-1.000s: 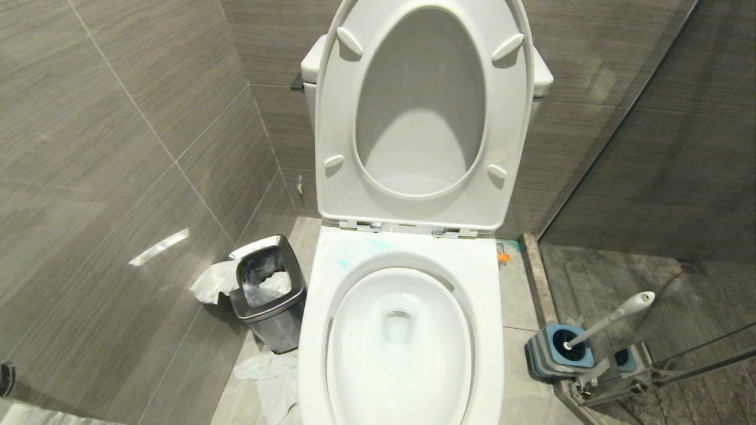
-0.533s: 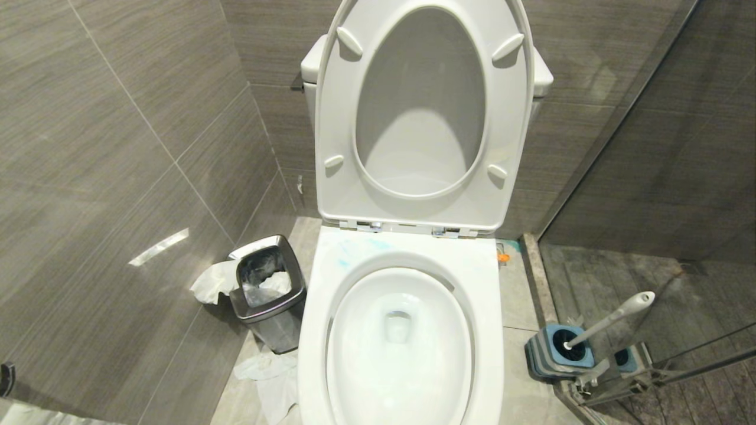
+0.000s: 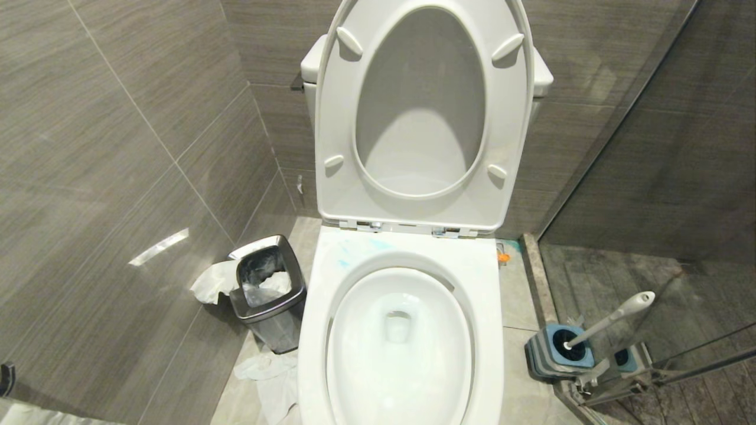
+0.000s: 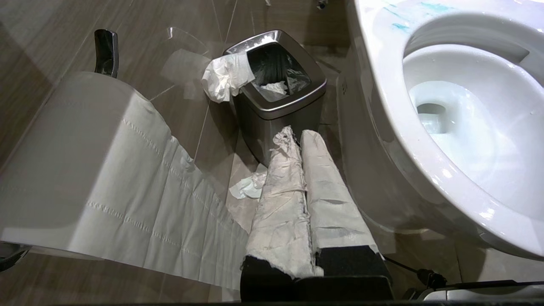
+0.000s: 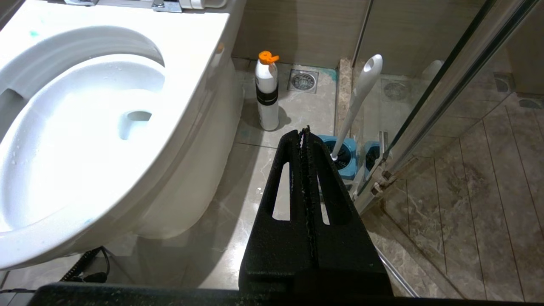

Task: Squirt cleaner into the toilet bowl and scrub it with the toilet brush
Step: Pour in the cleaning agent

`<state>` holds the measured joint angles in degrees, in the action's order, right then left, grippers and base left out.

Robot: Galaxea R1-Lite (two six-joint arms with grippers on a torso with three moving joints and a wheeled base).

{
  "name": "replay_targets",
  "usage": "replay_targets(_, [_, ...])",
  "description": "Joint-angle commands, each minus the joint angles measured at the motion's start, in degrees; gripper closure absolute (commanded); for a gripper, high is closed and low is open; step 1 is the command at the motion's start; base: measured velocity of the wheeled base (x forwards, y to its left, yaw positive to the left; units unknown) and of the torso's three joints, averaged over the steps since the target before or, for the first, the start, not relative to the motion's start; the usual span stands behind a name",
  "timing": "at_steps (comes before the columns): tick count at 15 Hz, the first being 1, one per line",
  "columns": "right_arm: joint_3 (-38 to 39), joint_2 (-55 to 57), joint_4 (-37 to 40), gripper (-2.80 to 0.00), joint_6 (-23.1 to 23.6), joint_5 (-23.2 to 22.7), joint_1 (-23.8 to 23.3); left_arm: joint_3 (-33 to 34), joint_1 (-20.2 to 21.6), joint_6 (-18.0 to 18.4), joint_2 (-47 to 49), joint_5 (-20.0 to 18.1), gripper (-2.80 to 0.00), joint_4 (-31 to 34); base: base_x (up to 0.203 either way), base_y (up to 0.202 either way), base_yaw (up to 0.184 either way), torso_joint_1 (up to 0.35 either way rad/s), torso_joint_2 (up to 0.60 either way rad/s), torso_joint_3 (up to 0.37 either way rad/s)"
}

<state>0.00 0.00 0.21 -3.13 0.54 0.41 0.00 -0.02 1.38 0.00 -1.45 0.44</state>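
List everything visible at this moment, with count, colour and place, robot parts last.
glossy white ceramic toilet bowl: one, white, centre, seat raised
turquoise cleaner smears: few, blue, rear rim
white-handled toilet brush: one, in blue-topped grey holder, floor right of bowl
white spray bottle with orange cap: one, floor beside bowl
small steel waste bin: one, floor left of bowl
crumpled tissues: several, white, around bin
toilet paper roll: one, white, left wall
left gripper: paper-wrapped jaws shut, above floor near bin
right gripper: black jaws shut, near holder
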Motion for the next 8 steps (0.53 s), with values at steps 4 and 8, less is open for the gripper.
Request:
replay_targets(4, [0.0, 0.0, 0.0, 0.0, 0.0, 0.0, 0.0, 0.1, 0.0, 0.0, 0.1, 0.0, 0.0, 0.0, 0.0, 0.0, 0.0, 0.0, 0.0, 0.0])
replay_targets(8, [-0.1, 0.0, 0.0, 0.0, 0.0, 0.0, 0.0, 0.1, 0.0, 0.0, 0.1, 0.0, 0.0, 0.0, 0.0, 0.0, 0.0, 0.0, 0.0, 0.0])
